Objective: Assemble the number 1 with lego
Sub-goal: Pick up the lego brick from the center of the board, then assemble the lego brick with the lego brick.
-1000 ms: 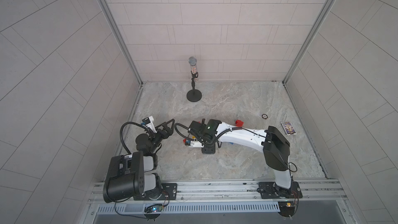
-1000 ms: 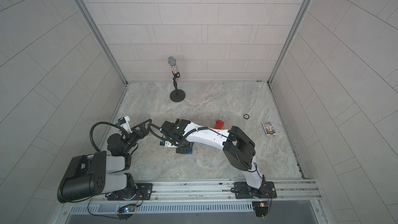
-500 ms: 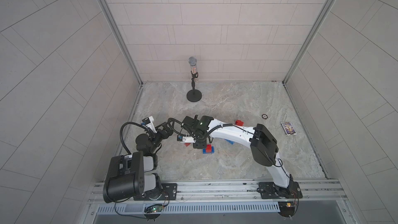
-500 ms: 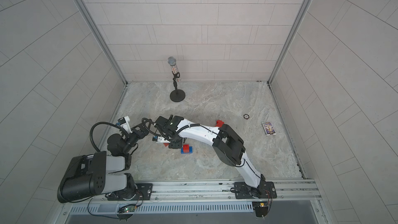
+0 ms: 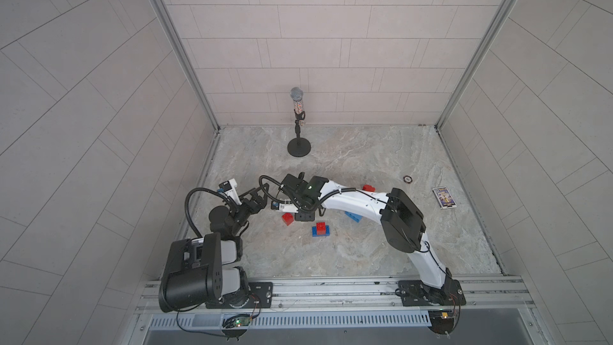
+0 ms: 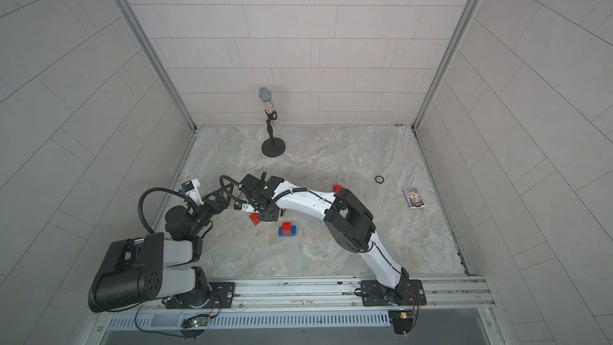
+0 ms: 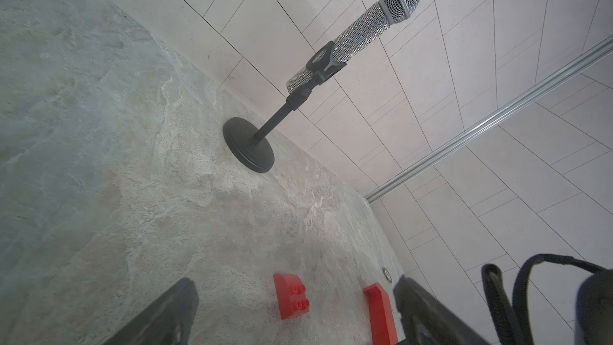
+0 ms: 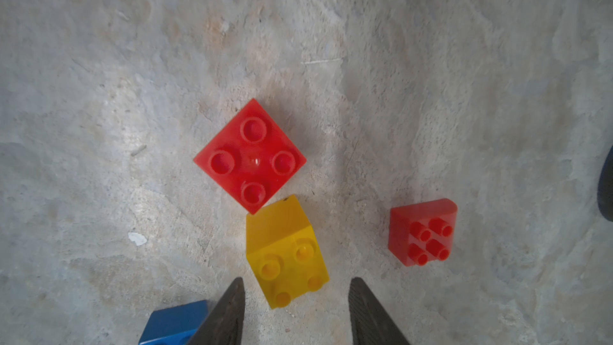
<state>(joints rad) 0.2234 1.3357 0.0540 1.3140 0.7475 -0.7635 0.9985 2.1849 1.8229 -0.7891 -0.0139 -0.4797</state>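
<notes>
Between R tool (image 8: 297, 282) tips (parted), yellow brick (image 8: 287, 260), ungripped.

Pale tiled walls (image 5: 331, 44) enclose the grey, marbled stone-look worktop (image 5: 365, 253) on three sides; aluminium posts (image 5: 175, 44) stand at its far corners, under even, soft light.

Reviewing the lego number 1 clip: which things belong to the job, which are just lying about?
Job: red brick atop dark blue brick; loose red brick; yellow brick; light blue brick.
Lying about: microphone on its stand; small ring; printed card box.
</notes>
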